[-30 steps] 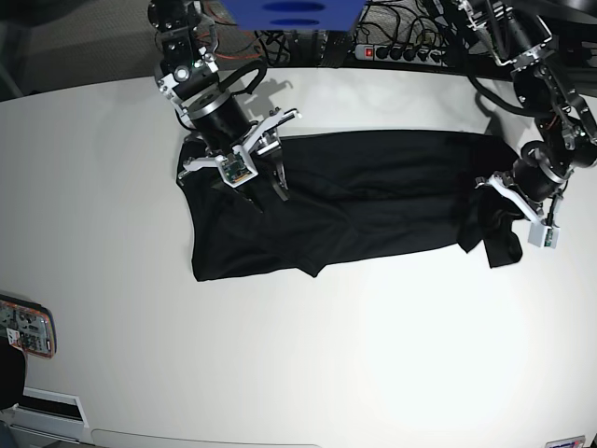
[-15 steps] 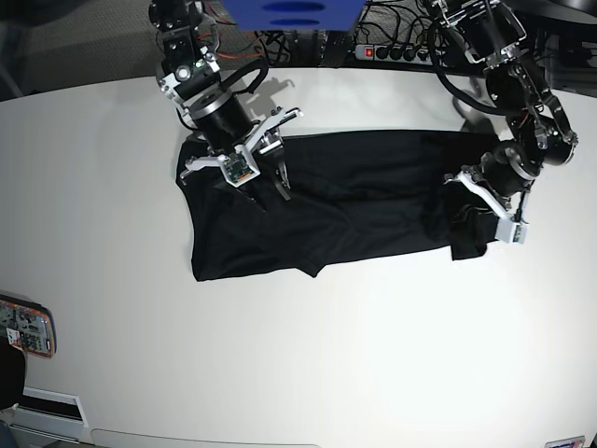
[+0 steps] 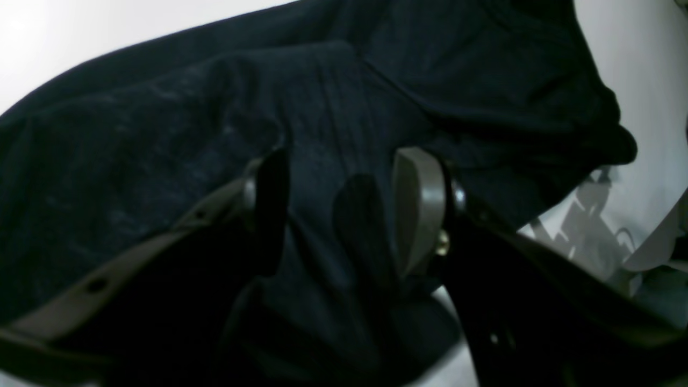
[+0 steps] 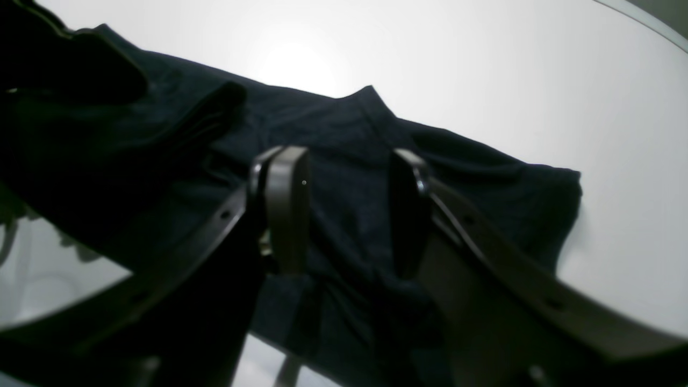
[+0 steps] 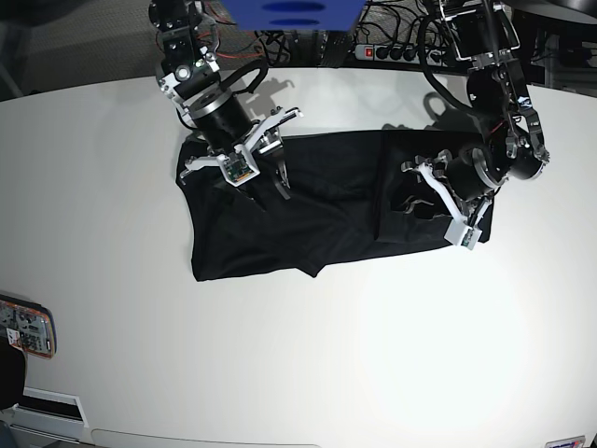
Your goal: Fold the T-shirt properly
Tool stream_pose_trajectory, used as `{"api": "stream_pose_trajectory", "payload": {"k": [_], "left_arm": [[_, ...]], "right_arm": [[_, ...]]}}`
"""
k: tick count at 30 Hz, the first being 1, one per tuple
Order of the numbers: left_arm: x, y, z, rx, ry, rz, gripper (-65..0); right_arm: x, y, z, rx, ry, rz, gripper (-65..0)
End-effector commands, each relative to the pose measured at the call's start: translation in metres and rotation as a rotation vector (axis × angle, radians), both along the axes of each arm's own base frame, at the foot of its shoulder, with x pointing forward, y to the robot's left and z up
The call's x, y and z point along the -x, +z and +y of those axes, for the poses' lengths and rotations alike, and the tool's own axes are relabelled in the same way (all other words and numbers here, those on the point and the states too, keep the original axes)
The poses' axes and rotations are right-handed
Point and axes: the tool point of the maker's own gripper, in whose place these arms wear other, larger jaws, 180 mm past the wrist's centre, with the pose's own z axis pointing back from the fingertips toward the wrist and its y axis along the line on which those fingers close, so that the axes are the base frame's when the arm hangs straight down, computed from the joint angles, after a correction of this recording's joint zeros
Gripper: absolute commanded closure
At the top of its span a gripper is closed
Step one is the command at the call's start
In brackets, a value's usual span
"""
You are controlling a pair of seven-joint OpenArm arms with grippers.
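Black T-shirt (image 5: pixel 308 210) lies lengthwise between both arms. Left gripper (image 5: pixel 431 191) and right gripper (image 5: pixel 266 182) sit over opposite ends — jaws apart, clamping nothing.

left end effector (image 5: pixel 417 189) folded the t-shirt (image 5: pixel 308 210) end inward, now open.

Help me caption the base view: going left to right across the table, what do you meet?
Red-edged device at the table's edge → right gripper → black short-sleeved T-shirt of soft matte fabric → left gripper.
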Motion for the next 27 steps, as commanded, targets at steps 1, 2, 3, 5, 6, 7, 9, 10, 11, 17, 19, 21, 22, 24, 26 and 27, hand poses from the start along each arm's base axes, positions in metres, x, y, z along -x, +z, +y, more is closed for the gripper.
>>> {"api": "stream_pose_trajectory", "payload": {"k": [1,2,3,5,6,7,9,10,11,17,19,21,22,24,26,27], "left_arm": [[-0.009,0.014,-0.003,0.019,-0.003,-0.053,-30.1],[-0.009,0.014,-0.003,0.021,-0.003,-0.053,-30.1],[-0.008,0.013,-0.006,0.031,-0.003,-0.051,-30.1],[-0.007,0.019,-0.016,0.07,-0.005,-0.067,-30.1],[-0.007,0.025,-0.018,0.077,-0.008,-0.083,-30.1],[-0.003,0.028,-0.02,0.074,-0.012,-0.09,-30.1],[-0.002,0.041,-0.022,0.058,-0.024,-0.135,-30.1],[-0.003,0.049,-0.021,0.047,-0.027,-0.159,-30.1],[-0.004,0.056,-0.02,0.033,-0.031,-0.183,-30.1],[0.001,0.088,0.014,-0.077,0.031,-0.282,-30.1],[0.001,0.093,0.031,-0.101,0.07,-0.298,-30.3],[0.002,0.099,0.048,-0.121,0.113,-0.328,-30.4],[0.004,0.1,0.055,-0.125,0.137,-0.337,-30.4],[0.005,0.109,0.067,-0.136,0.174,-0.376,-30.4],[0.006,0.117,0.075,-0.156,0.188,-0.418,-30.4],[0.009,0.118,0.081,-0.184,0.19,-0.428,-30.2]], "right_arm": [[-0.004,0.014,0.001,-0.031,-0.005,-0.047,-22.4],[-0.004,0.014,0.001,-0.031,-0.005,-0.047,-22.4],[-0.004,0.014,0.001,-0.027,-0.005,-0.042,-22.4],[-0.004,0.008,0.0,-0.006,-0.004,-0.014,-22.4],[-0.004,0.006,-0.001,0.003,-0.005,-0.003,-22.4],[-0.008,0.006,-0.002,0.015,-0.005,0.0,-22.4],[-0.013,0.002,-0.007,0.044,-0.015,0.022,-22.5],[-0.019,0.0,-0.014,0.068,-0.03,0.032,-22.7],[-0.024,-0.001,-0.021,0.083,-0.048,0.038,-22.7],[-0.057,-0.001,-0.09,0.176,-0.247,0.081,-23.0],[-0.064,-0.001,-0.108,0.204,-0.292,0.103,-23.1],[-0.065,-0.005,-0.122,0.238,-0.324,0.145,-23.1],[-0.066,-0.008,-0.127,0.252,-0.334,0.167,-23.5],[-0.071,-0.008,-0.133,0.273,-0.348,0.197,-26.1],[-0.072,-0.01,-0.135,0.288,-0.352,0.224,-30.5],[-0.073,-0.011,-0.135,0.297,-0.341,0.234,-33.1]]}}
